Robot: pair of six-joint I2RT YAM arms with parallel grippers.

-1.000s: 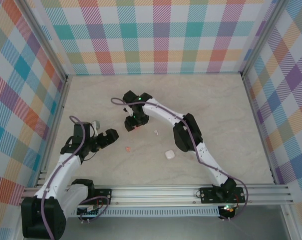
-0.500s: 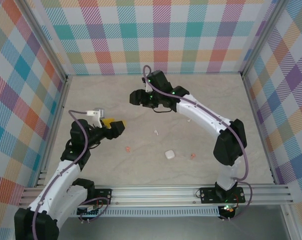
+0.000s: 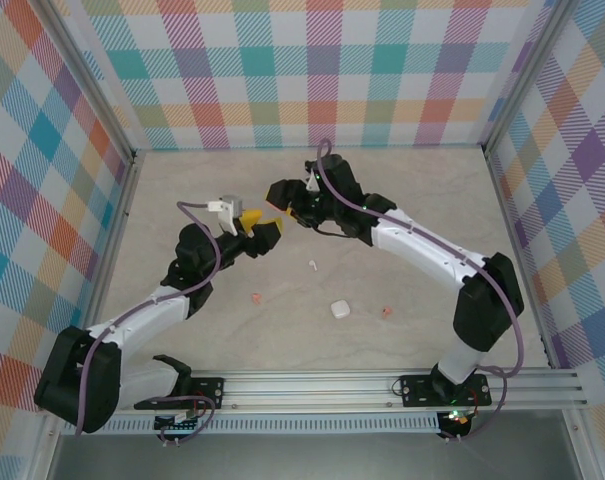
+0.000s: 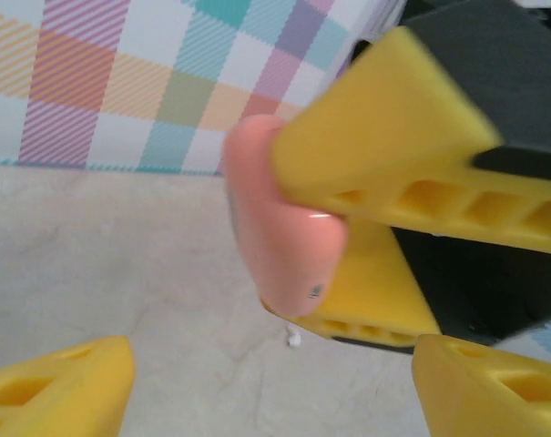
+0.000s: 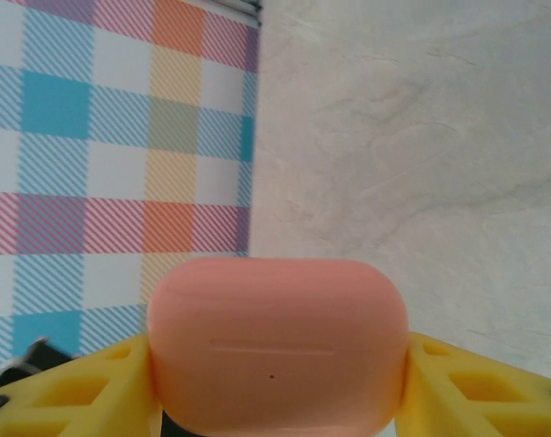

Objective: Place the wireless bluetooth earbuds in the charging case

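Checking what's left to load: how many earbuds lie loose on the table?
3. The white earbud lies mid-table; the left pink earbud nearer and leftward; the right pink earbud just right of the white case. Others may be hidden.

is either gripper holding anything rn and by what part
The right gripper clamps the salmon-pink case by its two opposite ends; the left gripper holds nothing.

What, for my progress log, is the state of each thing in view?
Salmon-pink rounded plastic charging case: lid shut, held between yellow fingers.
Right gripper: shut on that case.
Left gripper: open, empty.
White rounded plastic case: on the table, apparently shut.
Tiny white stemmed earbud: loose on the table.
Two tiny salmon-pink stemmed earbuds: loose on the table, apart.
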